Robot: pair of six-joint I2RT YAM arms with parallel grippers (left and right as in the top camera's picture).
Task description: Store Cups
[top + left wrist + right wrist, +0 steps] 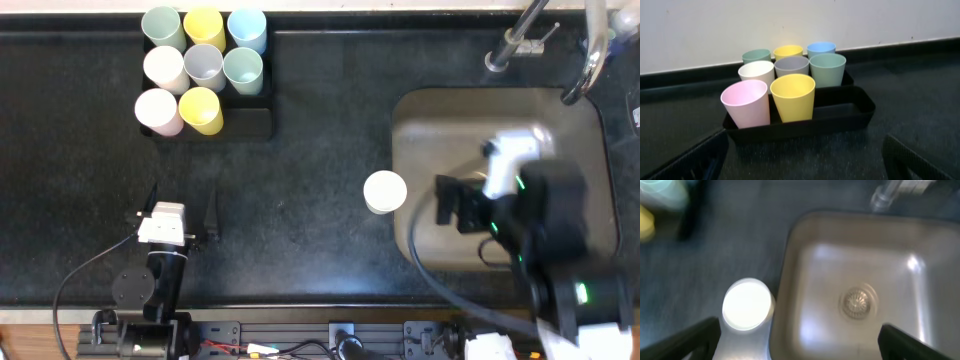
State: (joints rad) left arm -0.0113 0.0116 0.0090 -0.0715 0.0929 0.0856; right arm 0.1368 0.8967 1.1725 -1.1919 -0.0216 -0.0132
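The white cup (385, 191) stands upright on the dark surface (300, 220), just beside the left rim of the sink (470, 120). The right gripper (452, 203) hangs over that edge of the sink with its fingers spread wide and nothing between them. From the right wrist, the cup sits close to one of the two fingers and its mouth faces up. The sink's drain (857, 302) is in plain sight, and the faucet (520, 40) stands at the back.

Across on the left, the black tray (250, 120) sits at the far side of the surface with eight cups in it. There are three in the back row, three in the middle, and a pink cup (746, 103) and a yellow cup (793, 96) in front. The front corner slot next to the yellow cup is bare. The left gripper (183, 205) sits low near its base, well apart from the tray and facing it. Its fingers are also spread, with nothing held.
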